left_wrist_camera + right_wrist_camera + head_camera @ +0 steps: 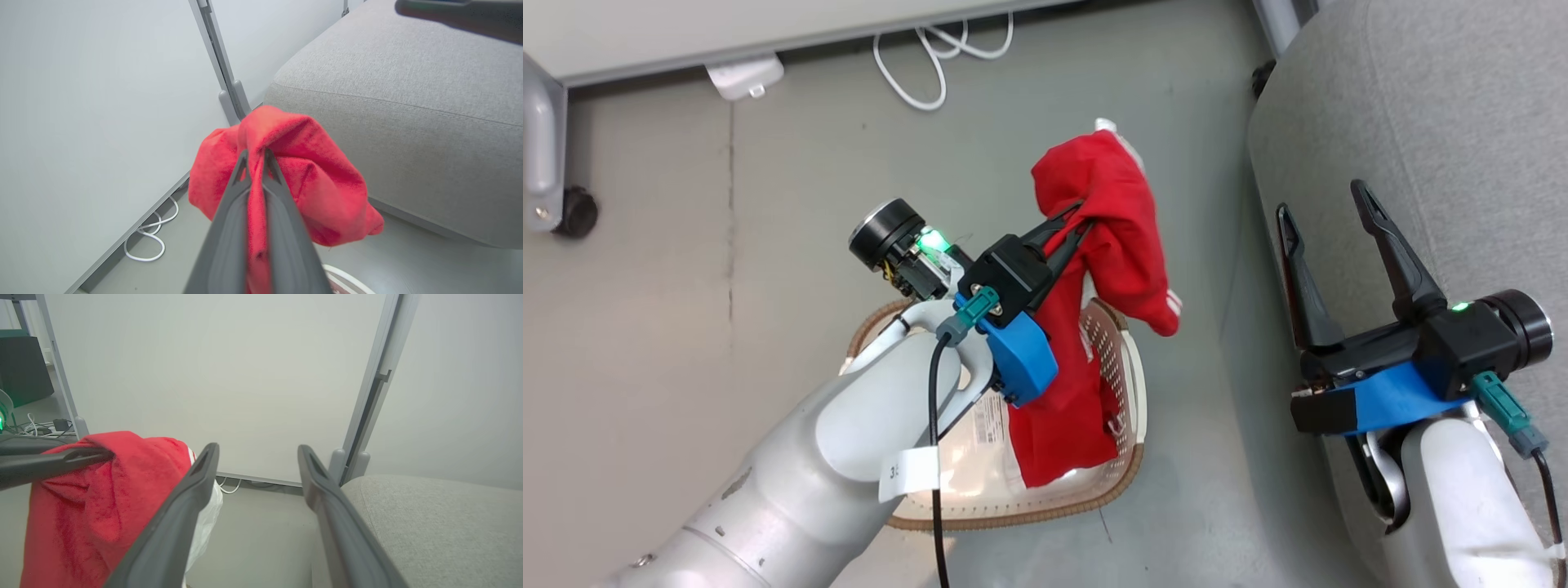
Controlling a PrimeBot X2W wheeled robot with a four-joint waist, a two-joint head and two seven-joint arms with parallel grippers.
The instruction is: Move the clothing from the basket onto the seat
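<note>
**Laundry in mid-air:** The left gripper point(1081, 216), its two dark fingers pressed together on a bunched fold of the clothing point(1123, 204), holds the red garment aloft above the basket point(1013, 513). The cloth drapes over the fingertips in a rounded hump. The rest hangs down past the gripper's blue housing, its lower end over the basket's inside; whether that end touches the basket bottom cannot be told. White trim shows on the dangling end nearest the seat point(1462, 122).

The basket stands on the floor point(792, 180) just beside the seat's side wall, near its rounded corner. The right gripper point(1321, 204), fingers spread wide and holding nothing, hovers over the seat's near edge, apart from the garment. A white cable point(931, 77) lies looped on the floor at the foot of a pale wall panel beyond.

By the look of it, the step in hand is the carry: the garment is grasped and up, but not yet over the cushion. The next move appears to call for enough height that the trailing end clears the basket rim and the seat's edge. After that would come a swing to the robot's right over the grey cushion, and only then a parting of the fingers. Whether a second garment lies in the basket under the hanging cloth cannot be seen.
</note>
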